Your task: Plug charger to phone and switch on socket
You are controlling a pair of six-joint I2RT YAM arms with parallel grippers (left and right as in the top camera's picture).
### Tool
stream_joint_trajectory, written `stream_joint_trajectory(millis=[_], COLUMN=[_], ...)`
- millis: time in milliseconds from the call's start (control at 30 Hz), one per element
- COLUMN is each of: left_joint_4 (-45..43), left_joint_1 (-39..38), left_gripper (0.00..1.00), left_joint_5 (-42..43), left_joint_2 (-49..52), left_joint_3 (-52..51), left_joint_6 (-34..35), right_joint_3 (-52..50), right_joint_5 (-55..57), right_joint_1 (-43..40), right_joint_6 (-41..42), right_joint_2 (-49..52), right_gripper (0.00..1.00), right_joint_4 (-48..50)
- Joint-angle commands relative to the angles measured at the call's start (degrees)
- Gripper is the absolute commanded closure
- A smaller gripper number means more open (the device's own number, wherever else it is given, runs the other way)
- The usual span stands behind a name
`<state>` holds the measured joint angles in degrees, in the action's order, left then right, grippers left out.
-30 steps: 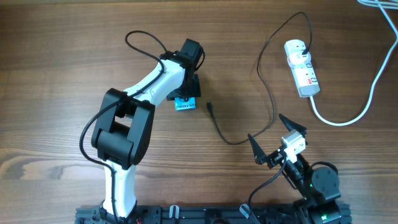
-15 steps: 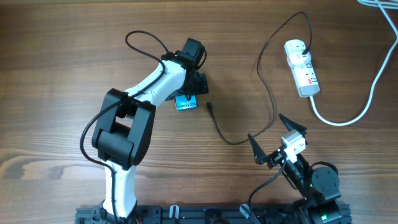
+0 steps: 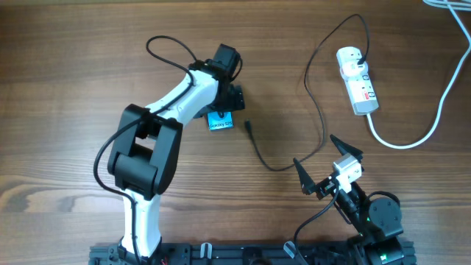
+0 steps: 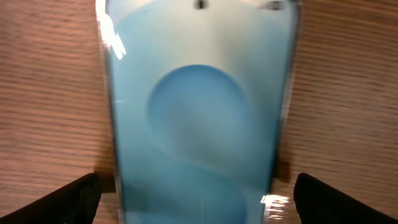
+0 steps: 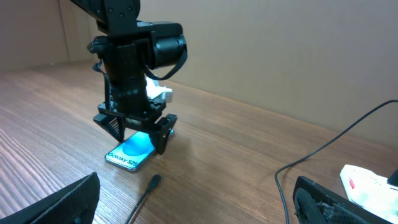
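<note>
Left gripper [image 3: 225,104]: hung over the phone left of the table's centre, jaws spread wide, one finger on each side of the handset with a slim gap to each edge; nothing gripped.
Phone [image 3: 218,122]: lay flat on the wooden table [image 3: 66,66], screen up and lit teal and white, its "Galaxy" end pointing to the near side, the far end hidden under the gripper in the overhead view.
Charger [image 3: 321,125]: thin black cable that ran from the socket, looped left, then came near and curved back toward the phone.
Plug tip [image 3: 249,128]: on the wood just right of the phone, apart from it, not plugged in.
Socket [image 3: 357,81]: white power strip at the far right, well apart from the phone; switch position too small to tell.
White cord [image 3: 441,103]: thick, curving from the strip's near end toward the far right edge.
Right gripper [image 3: 316,153]: near right, jaws wide apart and empty, facing the phone.
</note>
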<state>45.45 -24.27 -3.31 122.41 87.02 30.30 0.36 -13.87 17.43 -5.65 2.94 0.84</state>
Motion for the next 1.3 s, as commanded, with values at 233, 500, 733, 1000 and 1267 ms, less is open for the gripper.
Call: stream_joint_trajectory(millis=[233, 500, 733, 1000, 1267], left_joint_4=[-0.81, -0.35, -2.64, 0.52, 8.44], left_joint_1=[0.90, 0.00, 0.15, 0.00, 0.00], left_gripper=[0.00, 0.00, 0.00, 0.14, 0.18], left_joint_5=[0.90, 0.87, 0.61, 0.46, 0.50], left_joint_2=[-0.57, -0.52, -0.52, -0.52, -0.52], left_joint_3=[1.03, -0.79, -1.46, -1.49, -1.49], left_joint_6=[0.22, 5.14, 5.09, 5.11, 5.14], right_joint_3=[-0.07, -0.07, -0.07, -0.07, -0.07], right_joint_5=[0.52, 0.52, 0.52, 0.52, 0.52], right_joint_1=[0.13, 0.13, 0.13, 0.13, 0.13], right_joint_6=[-0.39, -0.39, -0.37, -0.37, -0.37], right_joint_2=[-0.02, -0.02, -0.02, -0.02, -0.02], right_gripper=[0.00, 0.00, 0.00, 0.00, 0.00], right_joint_4=[0.22, 0.22, 0.22, 0.22, 0.22])
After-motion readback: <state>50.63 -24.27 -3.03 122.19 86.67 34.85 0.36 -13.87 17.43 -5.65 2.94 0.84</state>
